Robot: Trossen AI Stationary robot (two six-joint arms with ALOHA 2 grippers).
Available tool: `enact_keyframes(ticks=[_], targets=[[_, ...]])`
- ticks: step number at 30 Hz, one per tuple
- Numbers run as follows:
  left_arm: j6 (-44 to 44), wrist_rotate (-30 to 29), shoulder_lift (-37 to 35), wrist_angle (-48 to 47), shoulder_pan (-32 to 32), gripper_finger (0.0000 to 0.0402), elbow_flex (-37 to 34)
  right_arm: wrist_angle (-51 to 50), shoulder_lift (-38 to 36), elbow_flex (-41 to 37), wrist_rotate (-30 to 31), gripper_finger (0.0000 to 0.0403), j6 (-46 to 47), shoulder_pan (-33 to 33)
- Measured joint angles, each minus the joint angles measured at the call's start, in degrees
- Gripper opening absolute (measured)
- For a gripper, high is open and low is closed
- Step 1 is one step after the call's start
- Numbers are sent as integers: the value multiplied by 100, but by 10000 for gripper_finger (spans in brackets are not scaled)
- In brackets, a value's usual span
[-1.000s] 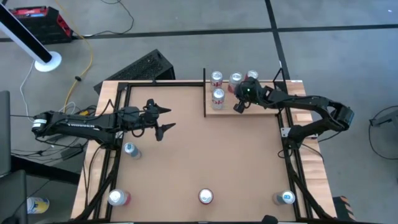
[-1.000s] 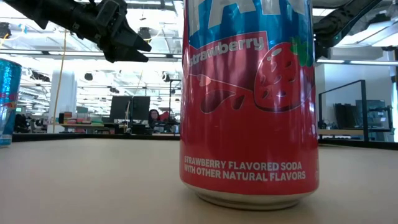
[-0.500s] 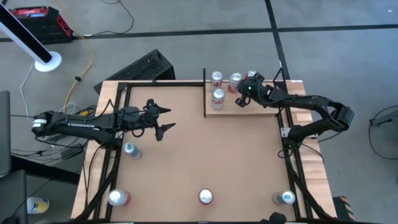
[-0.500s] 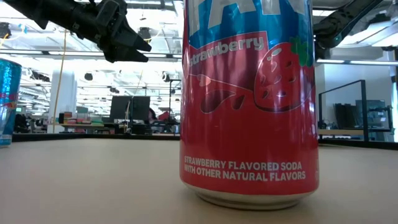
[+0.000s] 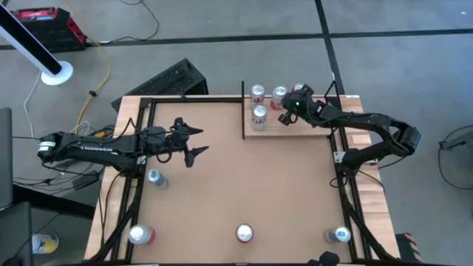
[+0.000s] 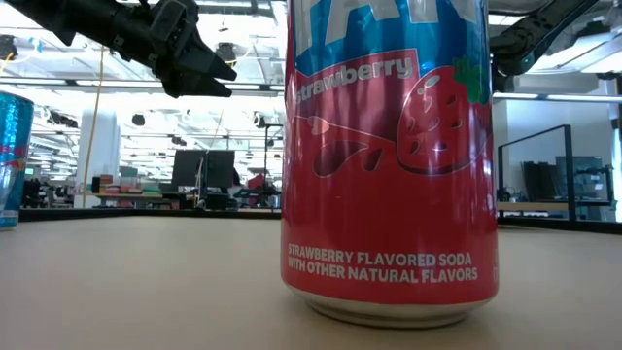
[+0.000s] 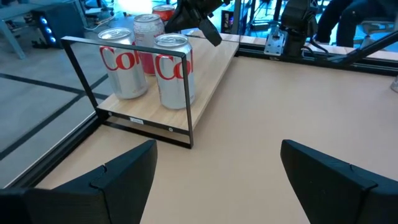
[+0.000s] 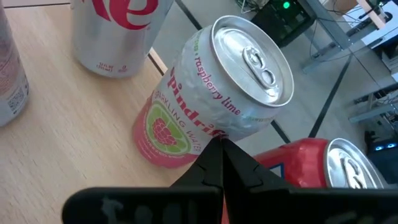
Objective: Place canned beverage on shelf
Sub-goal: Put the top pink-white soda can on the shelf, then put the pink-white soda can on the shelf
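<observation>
Because the right gripper (image 5: 284, 118) hangs with its jaws pinched shut and empty among the cans crowded on the small pale wood plank shelf (image 5: 318, 120) at the upper right of the high view, the main hazard is a knock. In the right wrist view its closed tips sit just in front of a pink-and-white raspberry lime sparkling water can (image 8: 208, 96), with a red can (image 8: 323, 171) close beside it. A sideways swing on the way out could, I judge, tip either one, or push one off the plank's far edge. Two silver cola cans with red lettering (image 7: 173, 70) stand near the thin black metal post frame (image 7: 124, 93) and could topple in turn. Over the brown tabletop at centre left of the high view, the left gripper (image 5: 194, 142) waits with jaws spread wide, holding nothing, well apart from the shelf. A red strawberry soda can (image 6: 389, 156) on the near edge awaits collection.
</observation>
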Motion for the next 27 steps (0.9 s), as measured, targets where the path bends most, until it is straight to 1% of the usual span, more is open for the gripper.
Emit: enact_keyframes(ticks=[7, 10, 11, 12, 14, 16, 18, 21, 24, 27], targets=[[0, 0, 0, -3, 0, 328, 0, 9, -5, 0, 7, 20, 1, 73], [-4, 7, 0, -22, 1, 328, 0, -356, -190, -2, 243, 20, 152, 258], [-44, 67, -5, -27, 2, 328, 3, -491, -267, -2, 401, 20, 232, 358], [-105, 250, -23, -145, 2, 328, 50, -693, -369, -2, 551, 20, 334, 474], [-224, 771, -39, -519, 0, 328, 305, -1119, -600, -8, 723, 20, 608, 737], [-315, 1146, -45, -1048, -51, 328, 683, -1323, -873, -7, 727, 20, 875, 1072], [-379, 1207, -29, -1715, -186, 328, 1104, -1530, -1139, -7, 726, 20, 1128, 1457], [-443, 1188, 58, -2632, -550, 328, 1758, -1719, -1505, -7, 720, 20, 1451, 2159], [-523, 1203, 235, -2953, -1055, 328, 2250, -1777, -1779, -7, 658, 20, 1695, 2918], [-319, 1202, 496, -3001, -1597, 328, 2573, -1615, -1881, -7, 563, 21, 1811, 3680]])
